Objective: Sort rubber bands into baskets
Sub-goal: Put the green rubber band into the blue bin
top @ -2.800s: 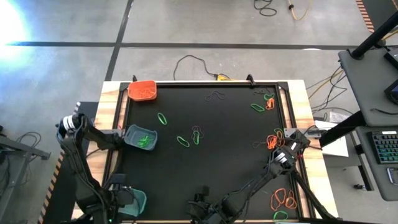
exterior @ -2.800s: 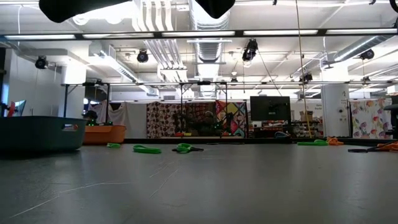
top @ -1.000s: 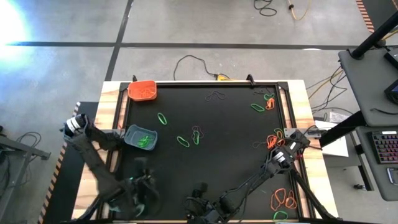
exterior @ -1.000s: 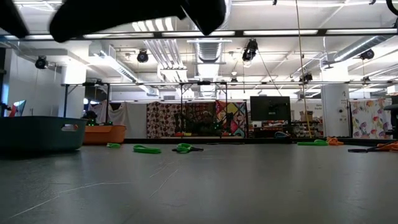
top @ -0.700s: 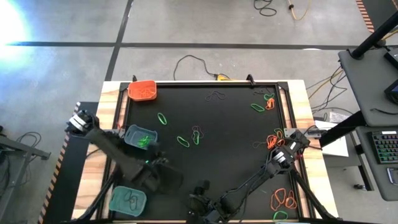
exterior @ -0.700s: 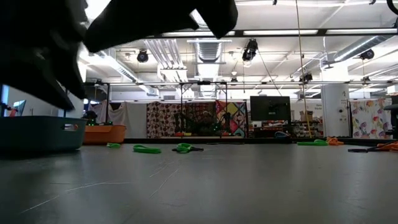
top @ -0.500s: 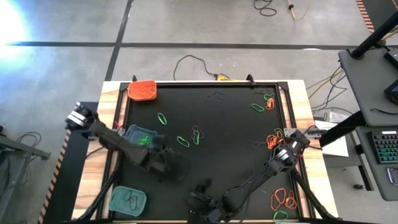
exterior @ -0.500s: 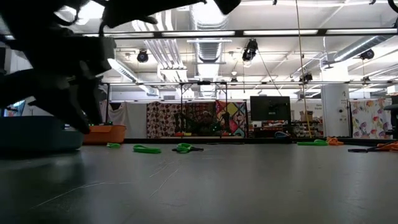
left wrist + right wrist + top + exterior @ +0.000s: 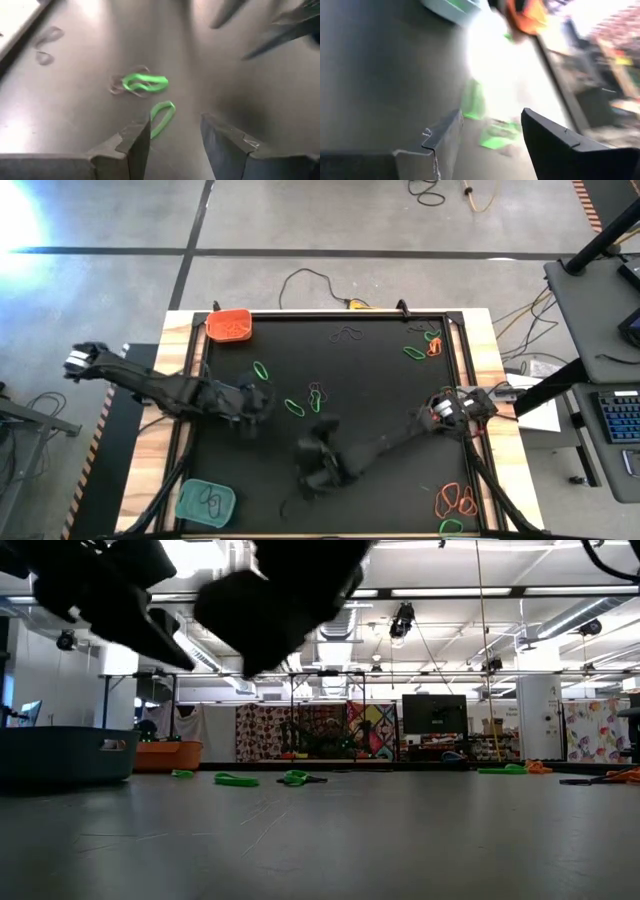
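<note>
Hidden or unclear items:
- In the high view, the left arm crosses the table's (image 9: 476, 360) 9 o'clock side and only two baskets show. The third, a teal basket (image 9: 62, 754), appears in the low view at the left, its inside hidden behind its wall.
- In the low view, both arms are dark blurs across the top, and neither can be told from the other.
- The right wrist view is smeared. A pale teal basket edge and an orange shape can be made out, but not their contents.

Containers:
- Orange basket (image 9: 229, 325): at the 11 o'clock corner. Its contents are hard to make out.
- Teal basket (image 9: 207, 500): at the 7 o'clock corner, with a few dark loops inside.

Grippers:
- Left gripper (image 9: 262, 402): left of centre, fingers spread, nothing between them. The left wrist view shows a green rubber band (image 9: 162, 117) on the mat just ahead of the fingertips, not touched.
- Right gripper (image 9: 315, 460): toward 6 o'clock from centre, fingers spread and empty.

Loose rubber bands:
- Green rubber bands (image 9: 294, 407) near centre.
- Black loops (image 9: 345, 334) toward 12 o'clock.
- Green and orange loops (image 9: 430, 340) toward 2 o'clock.
- Orange loops (image 9: 455, 500) at 5 o'clock.
</note>
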{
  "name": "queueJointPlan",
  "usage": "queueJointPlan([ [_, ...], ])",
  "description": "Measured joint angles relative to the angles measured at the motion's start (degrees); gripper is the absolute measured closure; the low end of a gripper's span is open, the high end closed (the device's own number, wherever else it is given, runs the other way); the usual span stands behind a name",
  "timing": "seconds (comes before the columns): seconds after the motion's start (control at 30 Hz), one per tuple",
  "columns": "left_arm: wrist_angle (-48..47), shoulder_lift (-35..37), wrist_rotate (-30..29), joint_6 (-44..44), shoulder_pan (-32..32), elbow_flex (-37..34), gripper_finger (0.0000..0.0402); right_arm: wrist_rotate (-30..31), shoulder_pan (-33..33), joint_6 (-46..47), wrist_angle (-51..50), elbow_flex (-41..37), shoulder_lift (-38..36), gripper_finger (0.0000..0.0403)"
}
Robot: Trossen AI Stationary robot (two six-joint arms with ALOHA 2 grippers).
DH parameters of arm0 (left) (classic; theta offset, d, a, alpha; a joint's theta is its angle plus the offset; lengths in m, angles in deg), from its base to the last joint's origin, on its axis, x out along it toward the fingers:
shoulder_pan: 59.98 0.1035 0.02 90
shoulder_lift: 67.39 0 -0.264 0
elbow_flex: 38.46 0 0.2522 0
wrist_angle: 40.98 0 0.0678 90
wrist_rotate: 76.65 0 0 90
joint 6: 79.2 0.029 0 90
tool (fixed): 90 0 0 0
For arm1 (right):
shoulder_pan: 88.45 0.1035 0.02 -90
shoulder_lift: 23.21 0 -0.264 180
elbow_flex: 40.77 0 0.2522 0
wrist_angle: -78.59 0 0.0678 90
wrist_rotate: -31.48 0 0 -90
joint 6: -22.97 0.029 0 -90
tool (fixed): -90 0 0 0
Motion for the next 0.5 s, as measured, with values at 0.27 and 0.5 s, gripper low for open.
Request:
queueJointPlan([
  [0.27, 0.7, 3.3, -9.8, 5.8, 5.8, -0.3, 0.0244, 1.2, -10.8, 0.5, -3.6, -2.7, -3.1, 0.0204],
  [0.5, -0.6, -0.6, -23.8, 20.7, 6.4, -0.3, 0.0244, -9.1, -20.2, -16.7, -0.8, -4.5, -3.4, 0.0204],
])
